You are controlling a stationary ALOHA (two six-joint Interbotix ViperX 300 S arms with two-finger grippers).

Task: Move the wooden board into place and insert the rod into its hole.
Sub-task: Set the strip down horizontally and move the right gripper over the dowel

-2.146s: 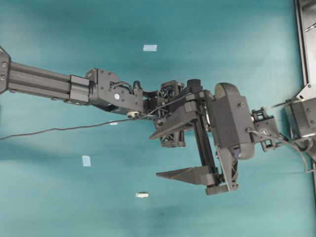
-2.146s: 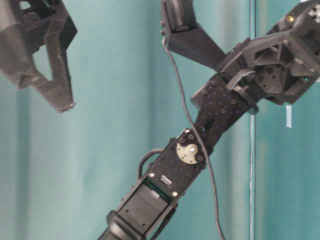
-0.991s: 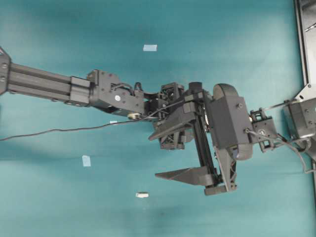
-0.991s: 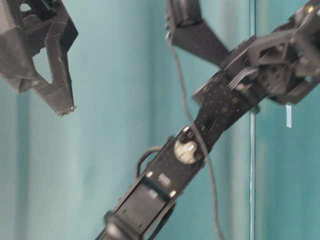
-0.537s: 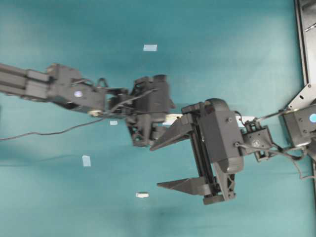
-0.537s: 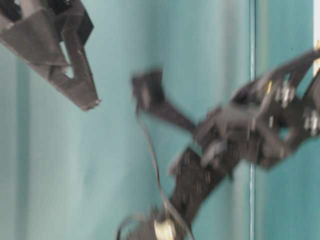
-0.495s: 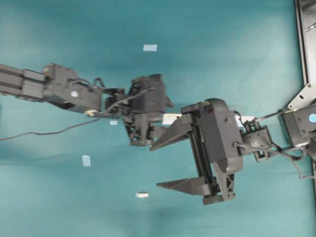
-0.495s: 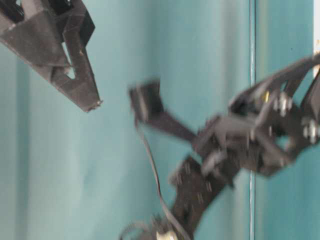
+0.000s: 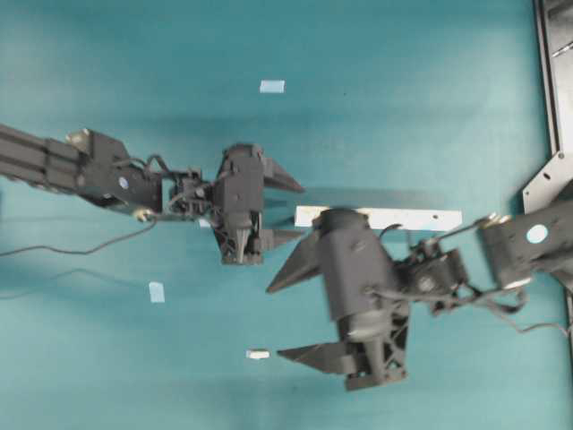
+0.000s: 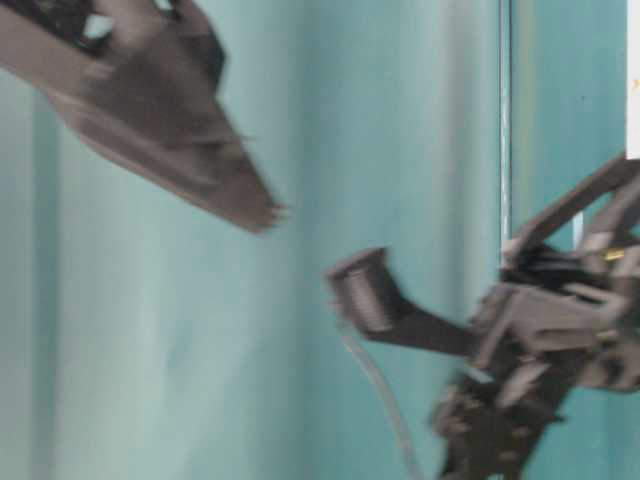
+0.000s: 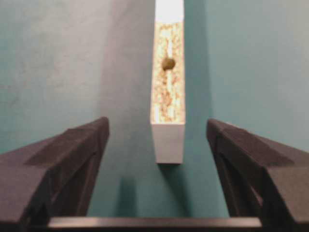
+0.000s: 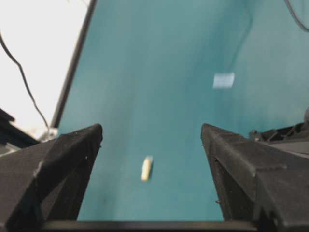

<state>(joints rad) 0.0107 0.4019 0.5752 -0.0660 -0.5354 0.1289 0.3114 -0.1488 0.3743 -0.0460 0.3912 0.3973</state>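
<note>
The wooden board (image 9: pixel 394 218) lies flat on the teal table, running left to right. In the left wrist view the board (image 11: pixel 168 106) shows a dark hole (image 11: pixel 168 63), and its near end sits between my fingers without touching them. My left gripper (image 9: pixel 300 212) is open and empty at the board's left end, and it shows wide apart in its own wrist view (image 11: pixel 157 123). The rod (image 9: pixel 258 354) lies alone near the front. My right gripper (image 9: pixel 274 321) is open and empty just right of it. In the right wrist view (image 12: pixel 150 126) the rod (image 12: pixel 147 168) lies on the table between the fingers.
Pale-blue tape squares lie at the back (image 9: pixel 271 87) and left front (image 9: pixel 157 291); one shows in the right wrist view (image 12: pixel 223 80). A dark metal frame (image 9: pixel 546 90) runs along the right edge. A thin cable (image 9: pixel 72 251) trails under the left arm.
The left gripper has drawn back to the left, uncovering the board on the table. The right gripper has swung left and toward the front, nearer the rod. Both are blurred in the table-level view.
</note>
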